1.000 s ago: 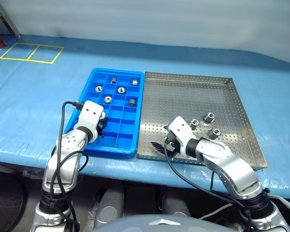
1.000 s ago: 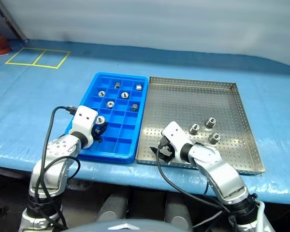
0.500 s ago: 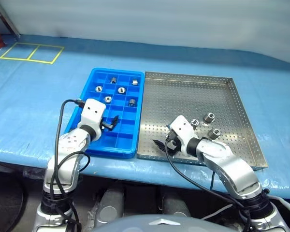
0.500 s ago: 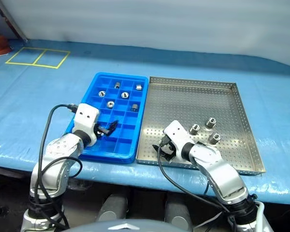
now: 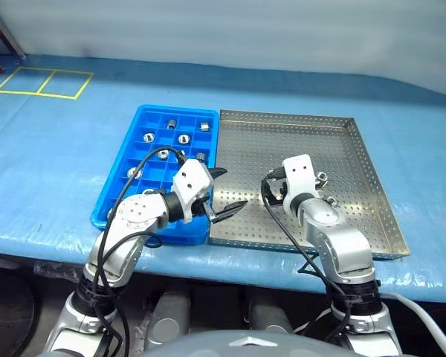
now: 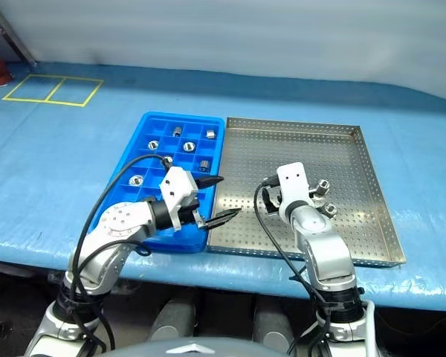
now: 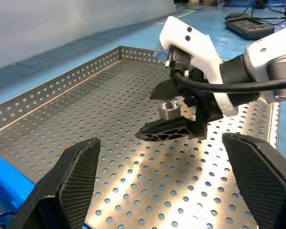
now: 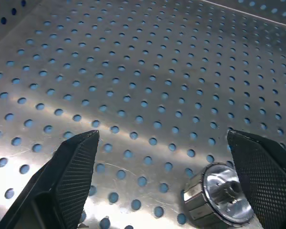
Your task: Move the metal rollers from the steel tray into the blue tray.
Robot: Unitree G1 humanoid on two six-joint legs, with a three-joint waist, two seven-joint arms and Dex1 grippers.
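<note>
Steel tray (image 5: 357,160) lies on the blue worktop (image 5: 52,156), touching the blue tray (image 5: 150,156) with several metal rollers (image 5: 183,139). Left gripper (image 5: 224,192) hangs over their shared edge, jaws apart and empty. Right gripper (image 7: 169,109), jaws also apart, hovers beside the rollers left in the steel tray.

Both eye views look forward and down from above the near edge of the table (image 5: 52,149), sharing the whole scene. The right wrist view sits low and close over the steel tray (image 7: 62,86) floor and the left one looks across it from higher up, both sharing one of the metal rollers (image 8: 219,198).
</note>
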